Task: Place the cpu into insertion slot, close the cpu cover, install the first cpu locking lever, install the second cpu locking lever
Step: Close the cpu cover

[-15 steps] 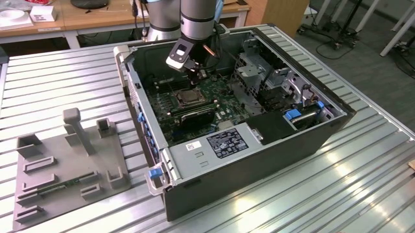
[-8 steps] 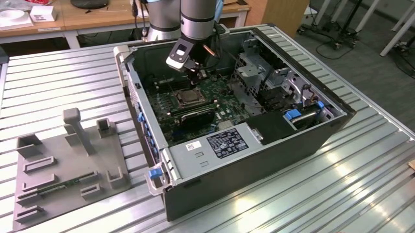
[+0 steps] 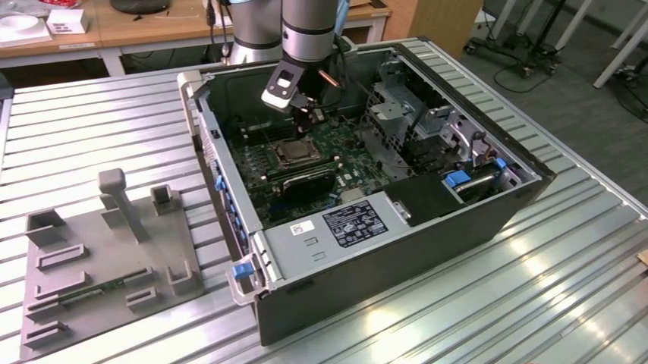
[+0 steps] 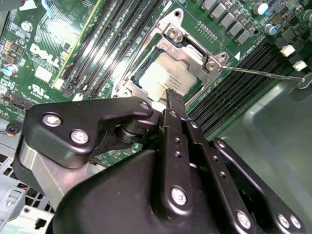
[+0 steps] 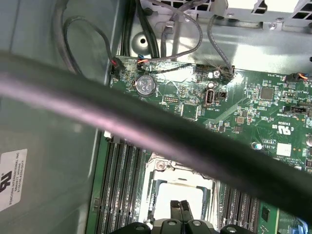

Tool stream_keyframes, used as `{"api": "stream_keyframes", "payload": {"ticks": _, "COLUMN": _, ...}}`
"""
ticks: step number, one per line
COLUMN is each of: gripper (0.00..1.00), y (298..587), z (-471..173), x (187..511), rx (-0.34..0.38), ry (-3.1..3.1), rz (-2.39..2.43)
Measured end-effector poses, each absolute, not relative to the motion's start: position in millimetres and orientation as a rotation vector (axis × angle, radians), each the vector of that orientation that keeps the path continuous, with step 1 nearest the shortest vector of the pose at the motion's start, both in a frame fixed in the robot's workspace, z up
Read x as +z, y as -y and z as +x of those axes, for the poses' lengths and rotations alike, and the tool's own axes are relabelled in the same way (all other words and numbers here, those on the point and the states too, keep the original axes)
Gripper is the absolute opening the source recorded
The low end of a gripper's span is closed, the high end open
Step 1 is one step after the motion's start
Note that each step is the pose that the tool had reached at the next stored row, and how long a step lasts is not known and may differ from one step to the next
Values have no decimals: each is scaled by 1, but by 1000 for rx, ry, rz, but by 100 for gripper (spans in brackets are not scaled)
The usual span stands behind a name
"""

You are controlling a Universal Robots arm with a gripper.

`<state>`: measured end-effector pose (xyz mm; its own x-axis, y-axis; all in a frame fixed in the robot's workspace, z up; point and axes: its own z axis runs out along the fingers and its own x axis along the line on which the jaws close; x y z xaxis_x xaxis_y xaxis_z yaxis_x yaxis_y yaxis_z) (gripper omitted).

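The cpu (image 4: 165, 77) lies in the insertion slot (image 3: 297, 154), its pale grey face showing through the window of the cpu cover (image 4: 176, 40), which lies flat around it. A thin wire locking lever (image 4: 258, 73) runs out sideways from the socket's corner. My gripper (image 4: 170, 95) is shut with nothing in it, its narrow tips just above the near edge of the cpu. In the first wrist view the same tips of the gripper (image 5: 181, 205) hang over the cpu (image 5: 178, 191). In the exterior view the gripper (image 3: 314, 120) hangs inside the open computer case, just behind the socket.
Long memory slots (image 4: 112, 44) flank the socket on both sides. A thick black cable (image 5: 146, 122) crosses close in front of the first wrist camera. The drive cage (image 3: 405, 106) and the case walls (image 3: 208, 144) hem in the motherboard. A grey fixture plate (image 3: 102, 258) lies on the table.
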<state>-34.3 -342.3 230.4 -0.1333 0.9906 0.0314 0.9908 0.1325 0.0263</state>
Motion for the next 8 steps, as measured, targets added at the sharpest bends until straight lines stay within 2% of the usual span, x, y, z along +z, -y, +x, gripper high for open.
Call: {"api": "stream_keyframes", "payload": {"ticks": 8, "gripper": 11, "y": 342, "z": -34, "x": 230, "rx": -63, "ry": 2368, "rz": -2054}}
